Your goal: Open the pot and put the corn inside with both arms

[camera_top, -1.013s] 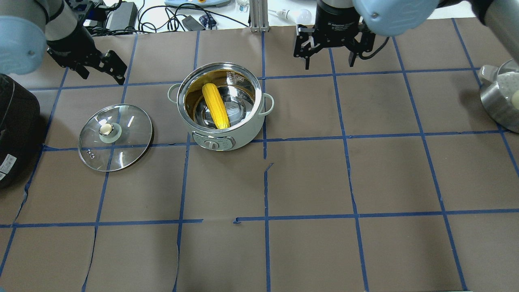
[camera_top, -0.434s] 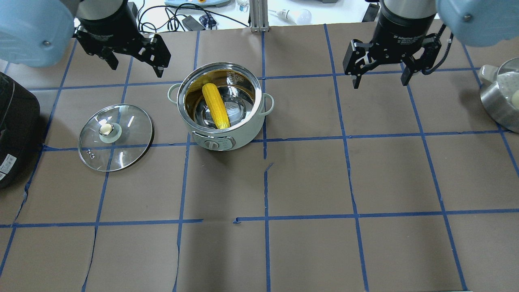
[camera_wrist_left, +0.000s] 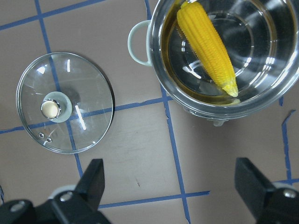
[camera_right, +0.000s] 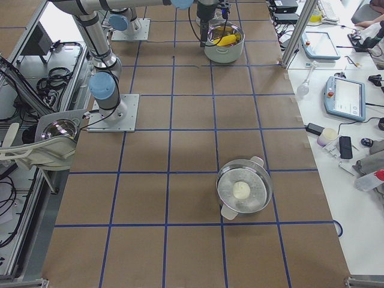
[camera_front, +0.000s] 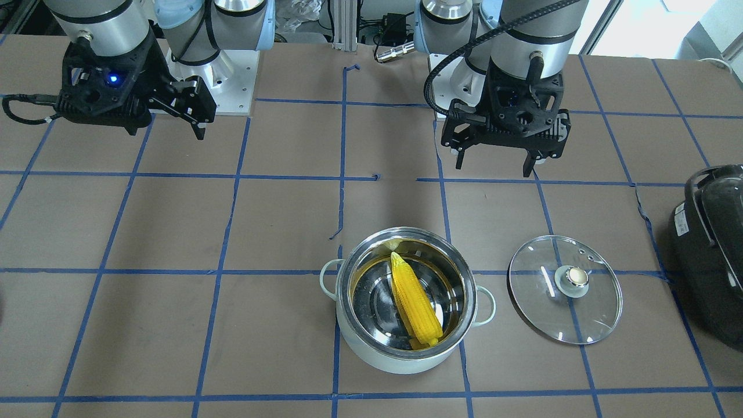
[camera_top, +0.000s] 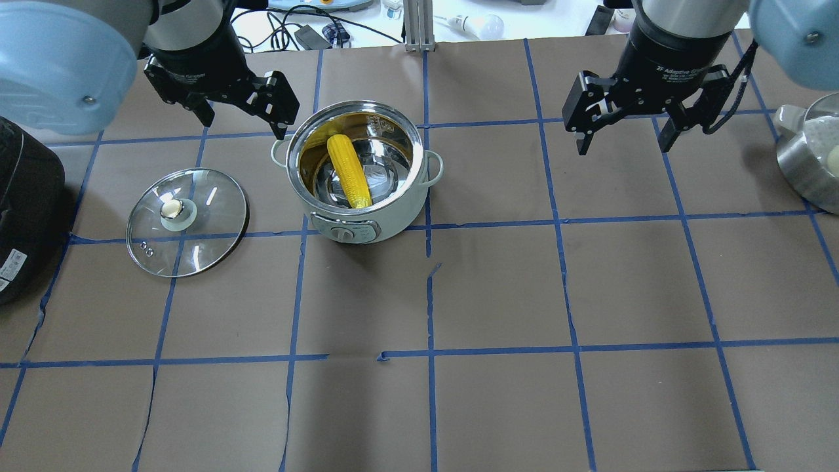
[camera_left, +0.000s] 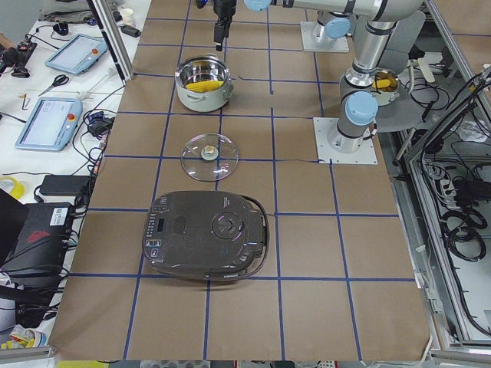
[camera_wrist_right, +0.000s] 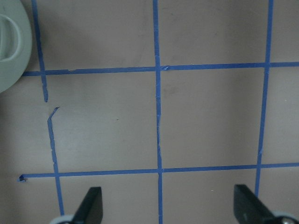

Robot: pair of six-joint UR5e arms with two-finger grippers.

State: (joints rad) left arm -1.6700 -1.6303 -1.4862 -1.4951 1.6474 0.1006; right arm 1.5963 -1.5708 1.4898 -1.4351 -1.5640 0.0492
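The pale mint pot (camera_top: 400, 216) stands uncovered in the centre-left of the table, also in the front view (camera_front: 377, 357). The yellow corn (camera_top: 349, 170) lies inside it, leaning on the steel wall, and shows in the left wrist view (camera_wrist_left: 205, 44). The glass lid (camera_top: 203, 242) with its brass knob lies flat on the table to the pot's left. My left gripper (camera_top: 246, 124) is open and empty, raised beside the pot's far-left rim. My right gripper (camera_top: 623, 149) is open and empty above bare table, well right of the pot.
A black rounded appliance (camera_top: 26, 210) sits at the table's left edge. A steel pot (camera_top: 809, 157) holding a pale round thing sits at the right edge. Cables and devices lie beyond the far edge.
The left gripper has swung right, from the far left corner to the pot's far-left rim. The right gripper has moved right and a little nearer. Both stay open. Pot, corn and lid are unmoved.
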